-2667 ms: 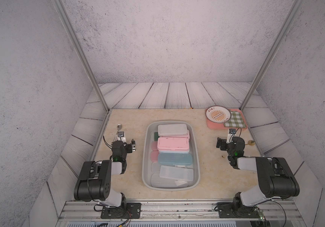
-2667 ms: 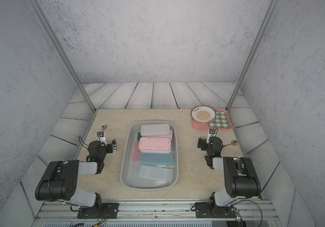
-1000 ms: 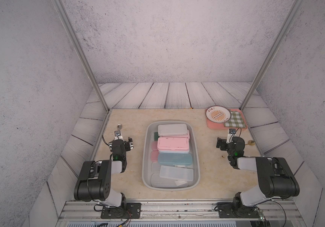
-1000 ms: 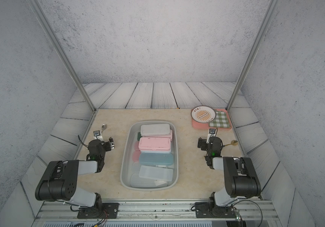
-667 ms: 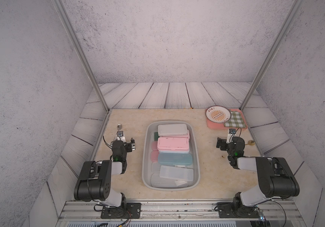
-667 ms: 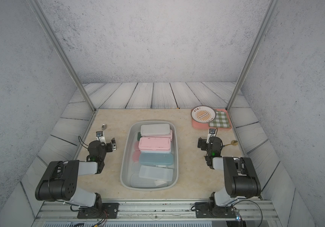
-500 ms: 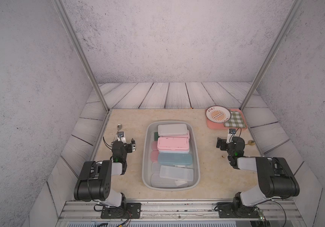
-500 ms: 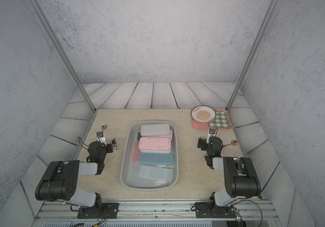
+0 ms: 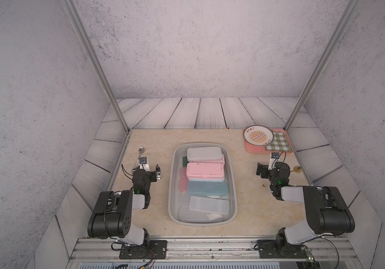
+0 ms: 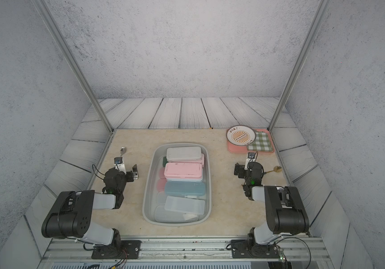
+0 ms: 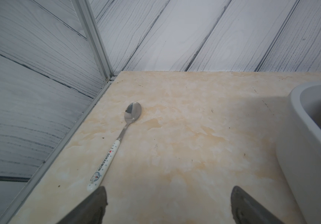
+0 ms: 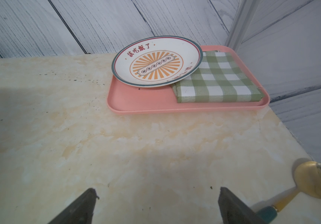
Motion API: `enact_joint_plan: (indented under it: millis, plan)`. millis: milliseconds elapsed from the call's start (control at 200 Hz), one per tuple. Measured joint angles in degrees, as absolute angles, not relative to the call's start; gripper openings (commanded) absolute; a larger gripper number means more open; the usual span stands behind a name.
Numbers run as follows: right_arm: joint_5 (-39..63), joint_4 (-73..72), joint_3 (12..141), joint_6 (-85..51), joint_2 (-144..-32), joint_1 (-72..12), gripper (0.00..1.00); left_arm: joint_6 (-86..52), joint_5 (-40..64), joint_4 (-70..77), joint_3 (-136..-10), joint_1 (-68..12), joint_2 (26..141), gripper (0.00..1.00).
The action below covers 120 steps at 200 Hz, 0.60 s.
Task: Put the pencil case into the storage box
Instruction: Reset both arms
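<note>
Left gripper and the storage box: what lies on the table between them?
Nothing: only bare tabletop separates the left gripper from the storage box, as both top views show.

Left arm (image 9: 117, 209) and right arm (image 9: 321, 209): black cylindrical joint housings, light-grey link covers, external black cables. Green indicator light (image 9: 137, 191) on each forearm. Black base plates (image 9: 143, 249) with visible screws. Fingers (image 11: 89, 209): dark grey, tapered.
</note>
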<state>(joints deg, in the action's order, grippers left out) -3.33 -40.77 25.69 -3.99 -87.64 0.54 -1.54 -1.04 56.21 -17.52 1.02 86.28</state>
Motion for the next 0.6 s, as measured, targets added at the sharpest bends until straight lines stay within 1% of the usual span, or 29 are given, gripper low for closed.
enact_joint_plan:
  millis: [285, 600]
  plan:
    - [-3.36, -40.77, 25.69, -3.99, -87.64, 0.54, 0.99, -2.39, -2.39, 55.66, -17.54, 1.15, 86.28, 1.0]
    - [-3.36, -40.77, 25.69, -3.99, -87.64, 0.54, 0.99, -2.39, -1.34, 55.92, -17.52, 1.39, 86.28, 1.0]
